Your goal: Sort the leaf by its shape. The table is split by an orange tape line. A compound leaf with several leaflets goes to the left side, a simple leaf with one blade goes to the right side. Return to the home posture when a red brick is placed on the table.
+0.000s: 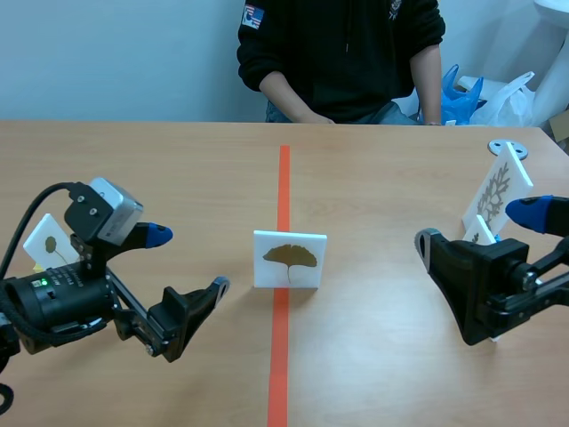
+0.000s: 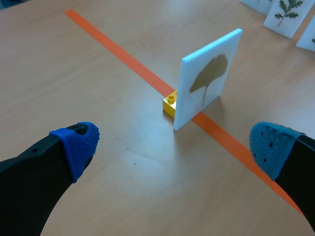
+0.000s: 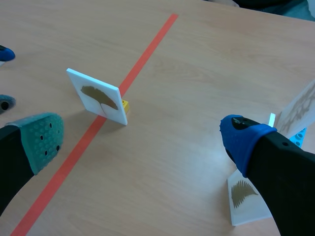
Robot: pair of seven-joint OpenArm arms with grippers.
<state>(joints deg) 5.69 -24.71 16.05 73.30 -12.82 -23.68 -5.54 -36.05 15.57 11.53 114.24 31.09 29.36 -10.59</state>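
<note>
A white card (image 1: 290, 260) (image 2: 209, 78) (image 3: 98, 98) is standing upright on the orange tape line (image 1: 283, 187) at the middle of the wooden surface (image 1: 178, 169). It is showing one brown, fan-shaped leaf with a single blade and a thin stalk, and no writing. A small yellow brick (image 2: 170, 102) (image 3: 125, 104) is sitting at the card's foot, touching its back.

The left claw (image 1: 188, 261) (image 2: 174, 147) is hanging low on its own side of the line with its fingers spread wide and nothing between them, the card well ahead of it. The right claw (image 1: 476, 227) (image 3: 142, 140) is likewise gaping wide and gripping nothing.

Just beside the right claw a small leaf card (image 3: 243, 199) with a feathery brown leaf is standing, and a taller card (image 1: 498, 191) with a pale branching leaf is leaning behind it. Another card (image 1: 52, 245), bearing a small leaf, is standing behind the left arm.

A person (image 1: 342, 53) in a black top is sitting across the surface; the sleeve patch (image 1: 253, 16) is too small to read. Blue and white bags (image 1: 471, 93) are lying beside them.
</note>
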